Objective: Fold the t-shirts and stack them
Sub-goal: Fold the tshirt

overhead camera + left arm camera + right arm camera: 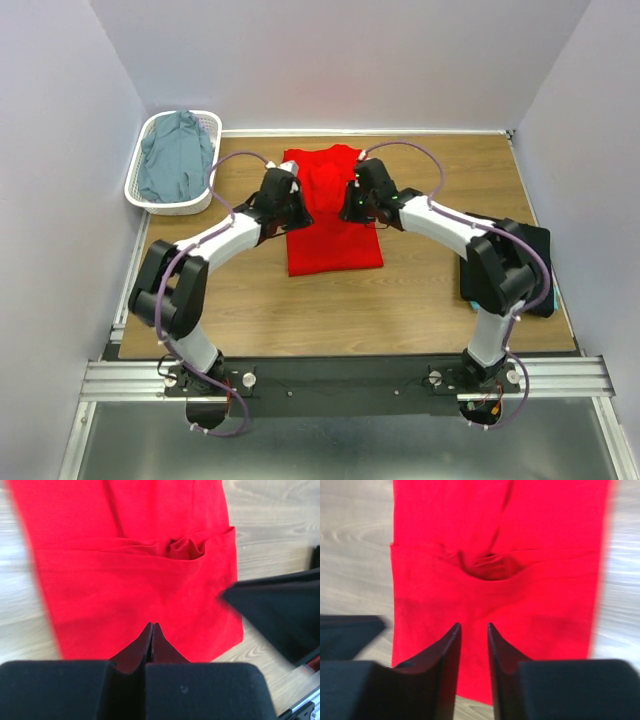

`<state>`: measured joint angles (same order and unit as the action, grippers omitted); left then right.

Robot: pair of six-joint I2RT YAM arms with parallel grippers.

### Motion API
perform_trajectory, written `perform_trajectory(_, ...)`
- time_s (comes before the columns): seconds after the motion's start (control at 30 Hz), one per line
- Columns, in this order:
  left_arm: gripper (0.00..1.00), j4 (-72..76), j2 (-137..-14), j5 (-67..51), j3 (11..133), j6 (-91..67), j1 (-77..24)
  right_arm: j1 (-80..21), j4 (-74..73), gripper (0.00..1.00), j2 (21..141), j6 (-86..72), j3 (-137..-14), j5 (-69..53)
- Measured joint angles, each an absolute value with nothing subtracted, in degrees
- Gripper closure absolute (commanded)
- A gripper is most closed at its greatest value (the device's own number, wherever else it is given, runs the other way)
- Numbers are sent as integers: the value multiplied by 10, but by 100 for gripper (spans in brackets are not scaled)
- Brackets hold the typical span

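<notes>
Now both arms hang over the red shirt, ready to fold it.

The red shirt (335, 235) lies flat in the middle of the table (400, 310), folded into a long strip. The left gripper (152, 630) is pinched closed, and no cloth shows between its tips. The right gripper (474, 630) has a small gap between its fingers and holds nothing. A grey-blue shirt (175, 165) sits in the basket (140, 195) at the far left, and a black shirt (535, 250) lies at the right edge. To fold well, the left gripper likely needs to open first. Then each gripper should pinch one corner of the same end, lift together at the same height, and lay that end over the other so the edges line up.
</notes>
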<state>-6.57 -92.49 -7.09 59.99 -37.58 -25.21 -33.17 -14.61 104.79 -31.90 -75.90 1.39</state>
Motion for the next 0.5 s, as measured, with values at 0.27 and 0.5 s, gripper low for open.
perform_trajectory(0.27, 100, -64, -1057, -78, 699, -393, -265, -335, -146, 77, 1179, -310, -842, -4)
perform_trajectory(0.5, 100, -60, -1138, -83, 775, -395, -253, -310, -145, 76, 1251, -310, -907, -19)
